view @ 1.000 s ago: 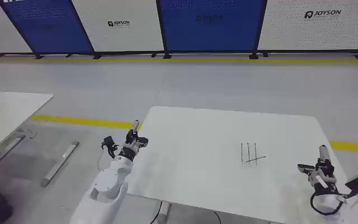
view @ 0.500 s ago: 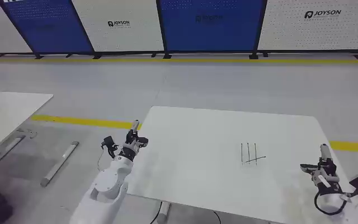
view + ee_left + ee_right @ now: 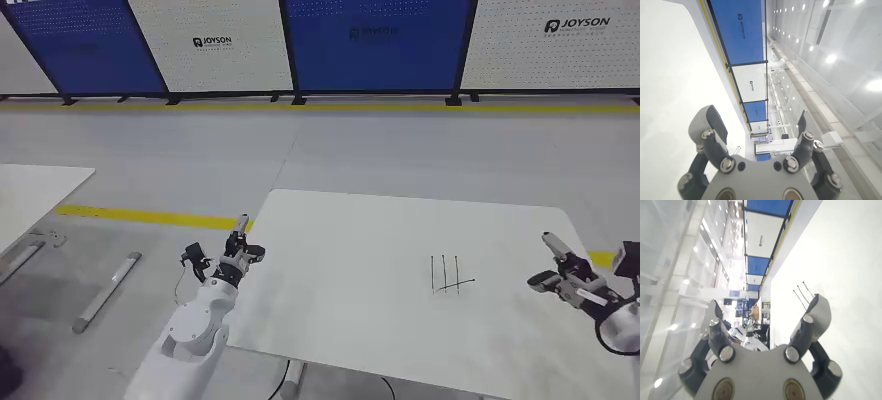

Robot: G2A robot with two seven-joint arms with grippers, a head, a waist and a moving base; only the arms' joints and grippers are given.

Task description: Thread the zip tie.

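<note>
- Right gripper [image 3: 766,303]: jaws wide apart.
- Three black zip ties [image 3: 800,295] side by side on white table [image 3: 838,256], set in from its edge; one runs behind a fingertip [image 3: 819,306].

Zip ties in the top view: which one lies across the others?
The slanted zip tie, crossing the near ends of the three parallel zip ties.

A white table [image 3: 350,310] stands on pale grey floor [image 3: 330,150] crossed by a yellow line [image 3: 140,216], with blue and white partition panels [image 3: 380,45] at twelve o'clock, a second table [image 3: 30,195] at nine o'clock, and round ceiling lights [image 3: 831,58] overhead.
</note>
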